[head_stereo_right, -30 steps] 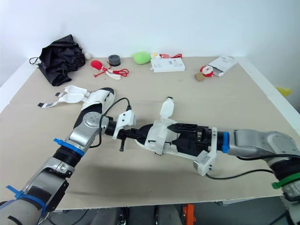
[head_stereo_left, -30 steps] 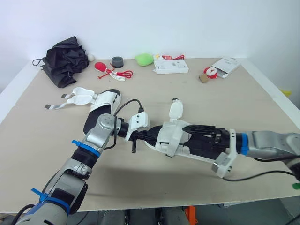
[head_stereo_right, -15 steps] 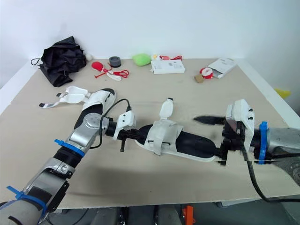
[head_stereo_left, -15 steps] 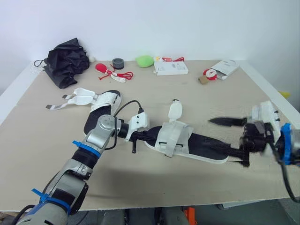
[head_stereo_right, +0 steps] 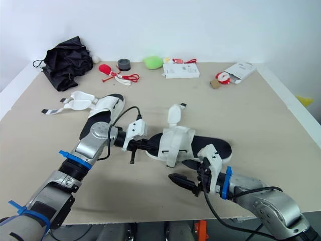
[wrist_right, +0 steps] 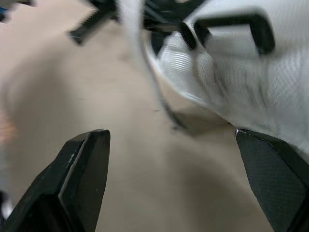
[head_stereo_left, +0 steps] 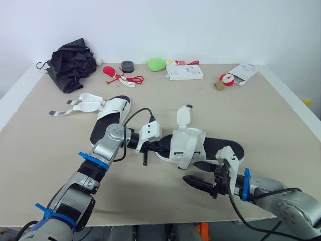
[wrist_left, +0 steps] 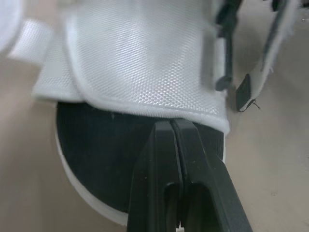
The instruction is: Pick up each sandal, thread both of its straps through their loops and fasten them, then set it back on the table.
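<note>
One sandal (head_stereo_left: 223, 148) mid-frame, right gripper (head_stereo_right: 178, 169) moving in on it, jaws wide, empty; left gripper (wrist_left: 170, 123) jaws shut at toe; straps unfastened.

On the table (head_stereo_left: 281, 115), one sandal (head_stereo_left: 220, 150) lies at centre, its strapped end to the left, where the left gripper (head_stereo_left: 156, 147) meets it. The right gripper (head_stereo_left: 196, 173) sits just in front of that sandal. A second sandal (head_stereo_left: 113, 107) lies behind and to the left, its straps (head_stereo_left: 83, 104) trailing further left. Along the back edge, left to right: an umbrella (head_stereo_left: 70, 65), a corded tassel (head_stereo_left: 118, 76), a tape roll (head_stereo_left: 127, 66), a soft lump (head_stereo_left: 156, 64), a flat box (head_stereo_left: 184, 72), a small ornament (head_stereo_left: 225, 79) and an open carton (head_stereo_left: 243, 72).
</note>
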Tool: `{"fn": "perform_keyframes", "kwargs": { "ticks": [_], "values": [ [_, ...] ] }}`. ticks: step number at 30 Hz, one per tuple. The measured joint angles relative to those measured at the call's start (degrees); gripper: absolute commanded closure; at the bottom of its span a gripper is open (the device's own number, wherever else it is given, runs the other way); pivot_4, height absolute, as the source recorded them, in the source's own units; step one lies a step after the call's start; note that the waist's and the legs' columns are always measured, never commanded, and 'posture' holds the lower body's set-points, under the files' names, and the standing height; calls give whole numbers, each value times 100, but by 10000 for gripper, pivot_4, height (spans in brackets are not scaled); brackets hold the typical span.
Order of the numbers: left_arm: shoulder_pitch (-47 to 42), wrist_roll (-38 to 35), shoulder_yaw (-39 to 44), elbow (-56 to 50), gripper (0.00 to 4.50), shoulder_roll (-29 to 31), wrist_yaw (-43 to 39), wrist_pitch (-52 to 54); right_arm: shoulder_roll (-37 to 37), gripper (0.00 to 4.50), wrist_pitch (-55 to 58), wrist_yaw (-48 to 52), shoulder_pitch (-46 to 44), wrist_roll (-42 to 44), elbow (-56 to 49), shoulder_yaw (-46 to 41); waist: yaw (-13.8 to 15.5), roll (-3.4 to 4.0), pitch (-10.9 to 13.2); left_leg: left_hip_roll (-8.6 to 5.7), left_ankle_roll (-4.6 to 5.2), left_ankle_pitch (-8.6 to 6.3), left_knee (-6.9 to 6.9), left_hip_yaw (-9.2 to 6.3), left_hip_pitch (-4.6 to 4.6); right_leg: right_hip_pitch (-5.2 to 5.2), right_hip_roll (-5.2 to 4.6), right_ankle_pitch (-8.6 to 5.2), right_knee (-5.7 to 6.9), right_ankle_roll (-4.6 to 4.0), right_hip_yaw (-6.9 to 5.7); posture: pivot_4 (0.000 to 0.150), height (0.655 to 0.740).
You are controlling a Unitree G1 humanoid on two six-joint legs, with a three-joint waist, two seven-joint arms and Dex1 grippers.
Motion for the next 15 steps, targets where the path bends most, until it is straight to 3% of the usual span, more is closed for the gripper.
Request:
{"fn": "perform_keyframes", "kwargs": {
  "ticks": [15],
  "values": [
    [24, -1, 3, -53, 45000, 7, 24, 31, 615, 475, 1003, 513, -498, 62, -112, -189, -1, 1, 0, 1, -1, -1, -1, -1, -2, -1, 2, -1, 0, -3, -1, 1500, 7400]
  ]
}}
